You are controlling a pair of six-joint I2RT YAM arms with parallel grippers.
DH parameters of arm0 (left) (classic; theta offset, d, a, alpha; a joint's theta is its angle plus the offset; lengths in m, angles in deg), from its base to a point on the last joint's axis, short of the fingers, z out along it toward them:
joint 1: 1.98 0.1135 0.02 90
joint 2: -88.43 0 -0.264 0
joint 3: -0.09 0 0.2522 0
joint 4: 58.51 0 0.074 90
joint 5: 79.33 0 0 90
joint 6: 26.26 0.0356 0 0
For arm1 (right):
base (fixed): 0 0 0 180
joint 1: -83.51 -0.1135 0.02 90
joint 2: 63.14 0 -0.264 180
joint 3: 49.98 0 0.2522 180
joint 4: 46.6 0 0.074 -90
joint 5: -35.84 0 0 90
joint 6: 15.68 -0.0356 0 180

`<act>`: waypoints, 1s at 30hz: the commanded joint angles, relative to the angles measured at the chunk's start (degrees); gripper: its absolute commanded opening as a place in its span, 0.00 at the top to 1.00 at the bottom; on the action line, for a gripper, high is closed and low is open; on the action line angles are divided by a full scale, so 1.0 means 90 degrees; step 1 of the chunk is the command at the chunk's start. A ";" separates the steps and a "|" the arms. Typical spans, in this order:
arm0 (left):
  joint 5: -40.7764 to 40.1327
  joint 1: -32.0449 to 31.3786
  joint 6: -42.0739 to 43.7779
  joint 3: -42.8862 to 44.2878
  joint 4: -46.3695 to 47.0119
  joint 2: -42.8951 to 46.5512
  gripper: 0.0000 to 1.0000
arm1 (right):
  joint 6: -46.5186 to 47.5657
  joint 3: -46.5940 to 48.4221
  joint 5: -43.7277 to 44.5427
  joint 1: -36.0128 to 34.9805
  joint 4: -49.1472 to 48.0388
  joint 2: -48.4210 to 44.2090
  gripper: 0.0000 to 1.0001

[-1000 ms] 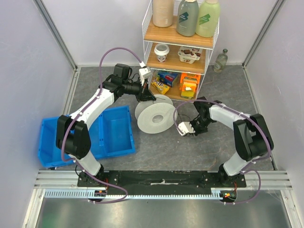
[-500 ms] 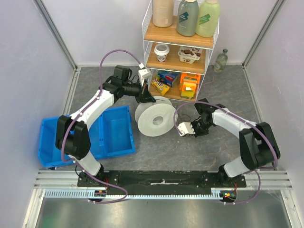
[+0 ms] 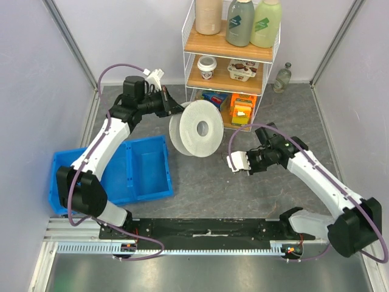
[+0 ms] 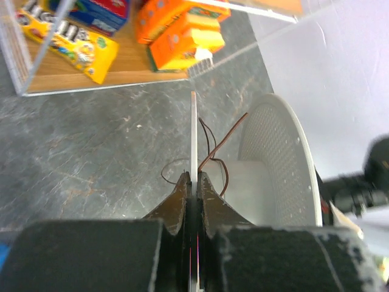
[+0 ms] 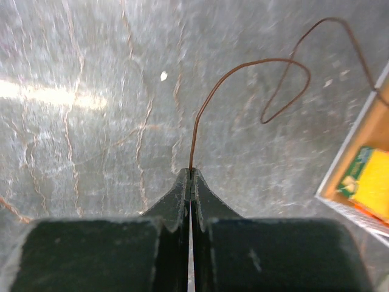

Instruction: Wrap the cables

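Jaws of the right gripper (image 5: 191, 173) are pinching shut on the wire (image 5: 282, 59), which is looping away toward 1 o'clock; the left gripper (image 4: 193, 180) is clamping the spool (image 3: 197, 129) by its flange edge.

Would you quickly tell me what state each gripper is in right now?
Left gripper: closed on the white spool, pinching its flange edge.
Right gripper: closed on the thin cable.

Smooth wire (image 5: 267, 60), matt plastic spool (image 3: 185, 131)
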 commanded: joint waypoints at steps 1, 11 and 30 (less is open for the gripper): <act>-0.1888 -0.0008 -0.1315 0.0649 -0.0496 0.0511 0.98 | -0.0653 0.0768 -0.0590 -0.0368 0.0335 -0.0536 1.00; -0.3746 -0.0183 -0.1941 0.0747 -0.1024 0.0775 0.98 | -0.1854 0.2145 -0.0572 -0.2214 0.0141 -0.0508 1.00; -0.2208 -0.0926 0.0938 -0.0463 -0.0673 0.1292 0.98 | -0.2725 0.4520 0.1536 -0.3602 -0.2007 -0.0068 1.00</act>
